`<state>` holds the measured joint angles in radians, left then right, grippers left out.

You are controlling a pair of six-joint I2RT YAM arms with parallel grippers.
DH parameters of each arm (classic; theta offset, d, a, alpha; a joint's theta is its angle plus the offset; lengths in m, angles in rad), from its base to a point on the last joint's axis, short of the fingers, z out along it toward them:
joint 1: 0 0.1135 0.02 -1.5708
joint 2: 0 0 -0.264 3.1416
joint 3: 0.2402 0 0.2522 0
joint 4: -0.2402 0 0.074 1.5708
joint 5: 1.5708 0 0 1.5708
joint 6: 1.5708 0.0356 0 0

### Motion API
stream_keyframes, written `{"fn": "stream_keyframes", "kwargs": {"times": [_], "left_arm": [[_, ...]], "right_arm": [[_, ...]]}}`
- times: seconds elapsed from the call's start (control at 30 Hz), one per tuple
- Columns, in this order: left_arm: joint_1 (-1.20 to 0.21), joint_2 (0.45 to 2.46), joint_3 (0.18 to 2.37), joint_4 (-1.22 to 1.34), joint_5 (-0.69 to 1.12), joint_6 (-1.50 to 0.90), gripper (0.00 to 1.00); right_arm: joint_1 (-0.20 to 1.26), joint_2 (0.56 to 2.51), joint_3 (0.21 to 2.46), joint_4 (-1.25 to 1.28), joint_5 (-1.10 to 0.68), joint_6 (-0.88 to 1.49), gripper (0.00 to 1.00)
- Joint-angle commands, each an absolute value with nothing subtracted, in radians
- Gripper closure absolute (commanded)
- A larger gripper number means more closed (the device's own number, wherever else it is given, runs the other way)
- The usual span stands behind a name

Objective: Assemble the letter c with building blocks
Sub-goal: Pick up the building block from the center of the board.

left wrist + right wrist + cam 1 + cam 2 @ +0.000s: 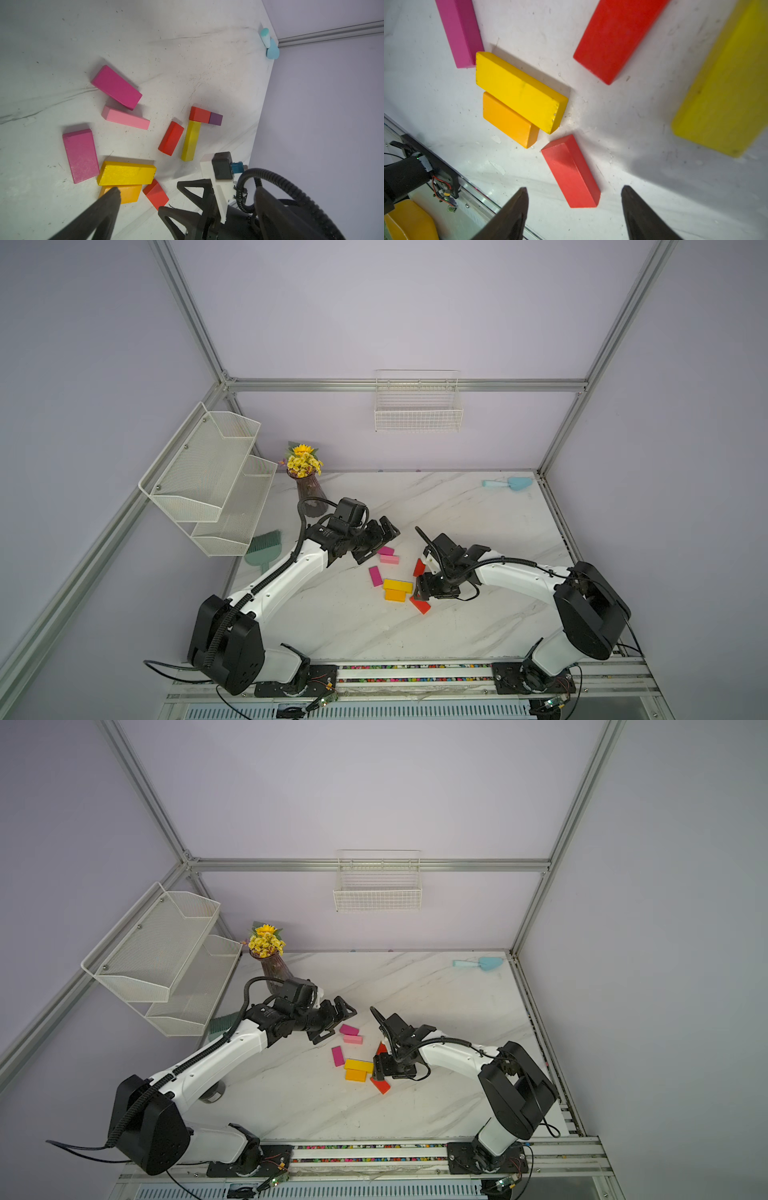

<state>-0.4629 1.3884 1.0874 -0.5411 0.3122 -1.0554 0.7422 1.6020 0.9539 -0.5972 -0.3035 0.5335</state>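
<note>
Spread apart and empty at the right gripper [574, 188], fingertips [520, 201] flanking the end of a red block [571, 170] lying flat on the table [478, 510], near the orange block [508, 120]. Wide open and idle at the left gripper [379, 545]. Likely picking a piece for the C; next, lowering squarely, then pinching its long sides.

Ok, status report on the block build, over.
Left hand open, empty. Right hand open, fingers either side of red block, no grip. Yellow block close by its far end, not touching.
</note>
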Motion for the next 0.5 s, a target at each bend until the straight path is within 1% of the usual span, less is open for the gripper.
{"fn": "stream_keyframes", "kwargs": {"times": [0.0, 0.23, 0.4, 0.47], "left_arm": [[-0.430, 1.341, 1.079, -0.546, 0.296, -1.052, 0.00], [-0.352, 1.292, 1.055, -0.554, 0.303, -1.051, 0.00], [-0.318, 1.274, 1.049, -0.558, 0.310, -1.051, 0.00], [-0.314, 1.272, 1.048, -0.557, 0.313, -1.051, 0.00]], "right_arm": [[0.769, 1.614, 0.975, -0.650, -0.245, 0.490, 0.31], [0.831, 1.642, 0.983, -0.656, -0.195, 0.492, 0.38], [0.884, 1.679, 1.010, -0.678, -0.124, 0.494, 0.40], [0.896, 1.692, 1.021, -0.686, -0.095, 0.494, 0.42]]}}
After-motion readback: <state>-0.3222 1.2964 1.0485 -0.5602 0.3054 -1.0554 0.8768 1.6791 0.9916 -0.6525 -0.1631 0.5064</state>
